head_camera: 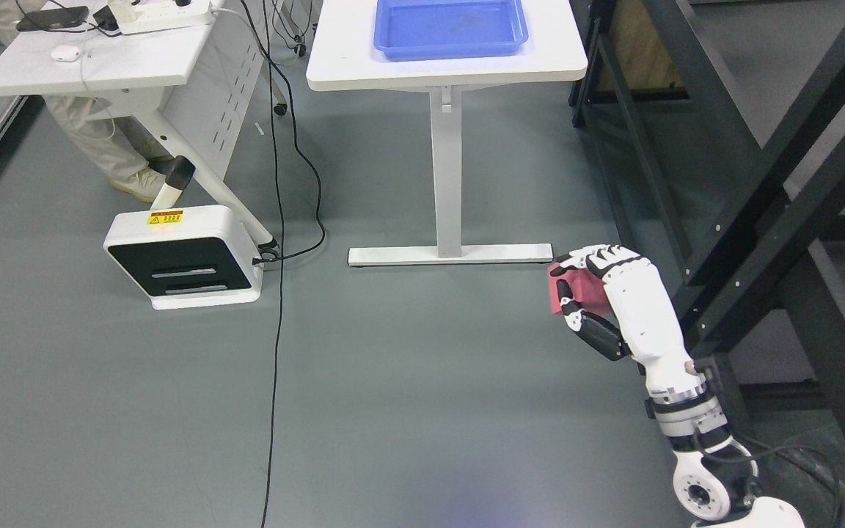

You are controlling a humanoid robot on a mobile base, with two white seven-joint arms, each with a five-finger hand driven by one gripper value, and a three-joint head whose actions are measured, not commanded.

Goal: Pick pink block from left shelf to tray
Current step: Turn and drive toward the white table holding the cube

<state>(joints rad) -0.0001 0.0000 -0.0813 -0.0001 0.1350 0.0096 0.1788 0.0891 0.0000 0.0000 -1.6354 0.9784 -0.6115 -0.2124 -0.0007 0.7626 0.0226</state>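
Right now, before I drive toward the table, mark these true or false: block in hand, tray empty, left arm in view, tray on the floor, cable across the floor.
1. The right hand holds the pink block in its fingers. True.
2. The blue tray already holds a block. False: it looks empty.
3. The left arm shows. False: it is out of view.
4. The tray sits on the floor. False: it is on the white table.
5. A black cable runs across the floor. True.
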